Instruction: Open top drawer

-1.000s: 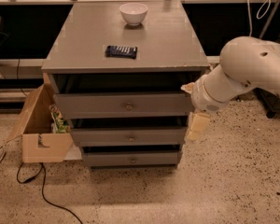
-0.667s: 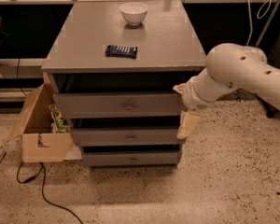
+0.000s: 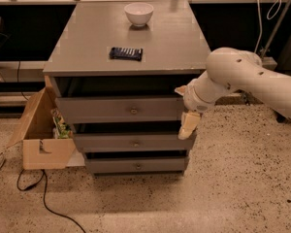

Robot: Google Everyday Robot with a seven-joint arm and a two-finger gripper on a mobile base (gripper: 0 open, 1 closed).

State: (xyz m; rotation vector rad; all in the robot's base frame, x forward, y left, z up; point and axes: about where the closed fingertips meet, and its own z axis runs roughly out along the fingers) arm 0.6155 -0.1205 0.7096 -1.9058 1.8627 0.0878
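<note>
The top drawer point(image 3: 102, 109) is the widest grey front of the cabinet, with a small brass knob point(image 3: 134, 111) at its centre. A dark gap shows above its front panel, under the cabinet top point(image 3: 87, 42). My gripper point(image 3: 185, 108) comes in from the right on a white arm and sits at the right end of the drawer front, well right of the knob. It is open and holds nothing: one pale finger point(image 3: 189, 125) points down past the drawer's lower edge, the other point(image 3: 180, 89) is near its upper corner.
Two narrower grey drawers point(image 3: 111, 142) point(image 3: 116, 165) sit below. A white bowl point(image 3: 138, 12) and a dark flat packet point(image 3: 126, 53) lie on the cabinet top. An open cardboard box point(image 3: 43, 149) stands at the left, with a black cable point(image 3: 43, 198) on the speckled floor.
My arm and gripper have moved left, from beside the cabinet to the right end of the top drawer front. The drawers have not moved.
</note>
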